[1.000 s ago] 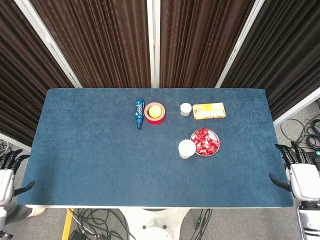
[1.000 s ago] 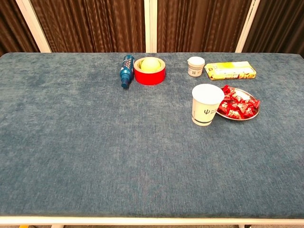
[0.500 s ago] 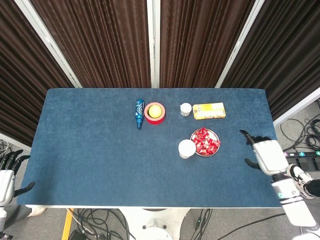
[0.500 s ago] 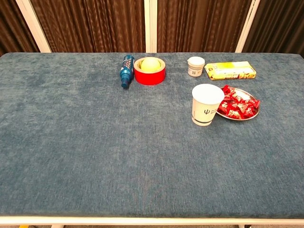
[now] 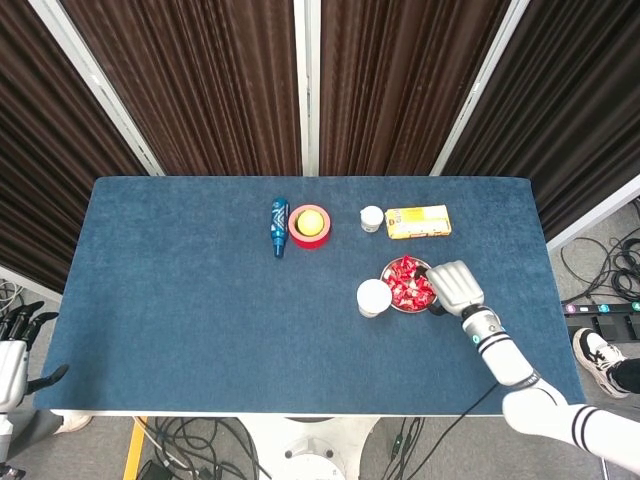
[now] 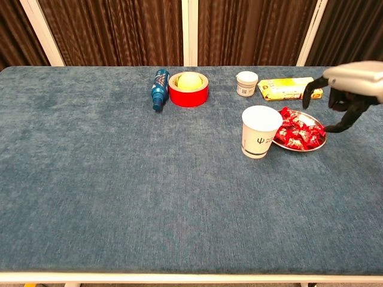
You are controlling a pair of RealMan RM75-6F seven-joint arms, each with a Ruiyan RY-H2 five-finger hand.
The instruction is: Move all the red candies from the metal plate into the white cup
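Red wrapped candies are piled on a small metal plate right of the table's centre. The white cup stands upright, touching the plate's left side. My right hand hovers over the plate's right edge with its fingers apart and bent downward, holding nothing. In the head view my left hand hangs off the table's near left corner, fingers spread and empty. The chest view does not show it.
Along the back lie a blue bottle on its side, a red tape roll with a yellow ball in it, a small white jar and a yellow box, which sits just behind the plate.
My right arm has swung in from beyond the table's right edge, and its hand is now over the plate's right rim. The left hand, cup and candies have not moved.
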